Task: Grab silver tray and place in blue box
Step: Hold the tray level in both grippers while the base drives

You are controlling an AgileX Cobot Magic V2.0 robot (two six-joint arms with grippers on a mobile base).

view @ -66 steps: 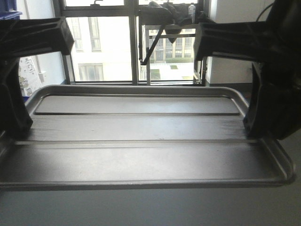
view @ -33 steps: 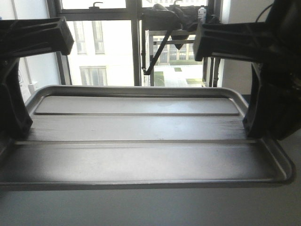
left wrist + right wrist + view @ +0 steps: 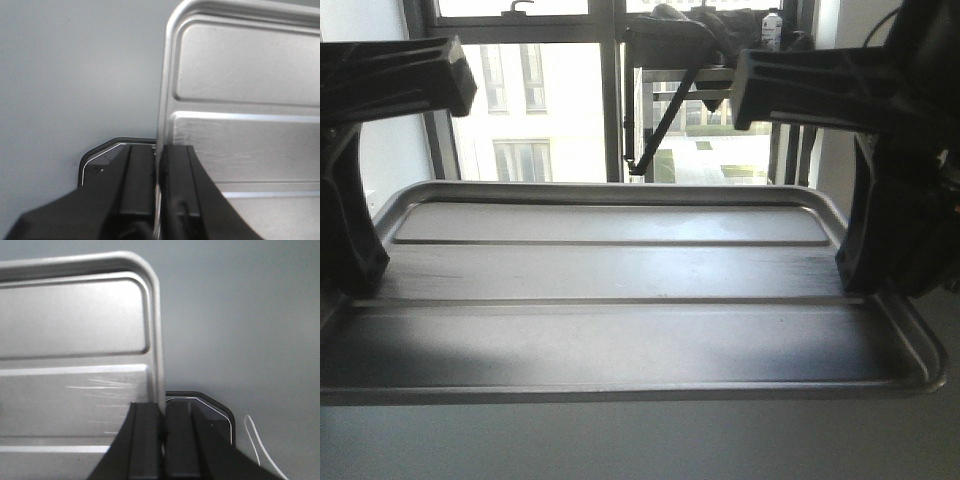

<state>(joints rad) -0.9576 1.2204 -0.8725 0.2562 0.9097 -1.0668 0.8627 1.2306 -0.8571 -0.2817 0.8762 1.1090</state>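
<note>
The silver tray (image 3: 620, 270) is held level in the air and fills the front view, its two long ridges running across. My left gripper (image 3: 355, 285) is shut on its left rim, and my right gripper (image 3: 865, 285) is shut on its right rim. In the left wrist view the fingers of the left gripper (image 3: 160, 148) pinch the rim of the tray (image 3: 240, 85) from both sides. The right wrist view shows the right gripper (image 3: 162, 408) clamping the tray (image 3: 75, 340) the same way. The blue box is out of view.
A large window (image 3: 550, 110) stands behind the tray. At the upper right is a dark stand with a bottle (image 3: 772, 25) on it. Plain grey floor (image 3: 75, 75) lies below in both wrist views, with a thin white cable (image 3: 256, 440) at the right.
The tray stays fixed between both grippers. The background has slid right: the bottle and window posts shifted, and a blue shape at the top left left the view.
</note>
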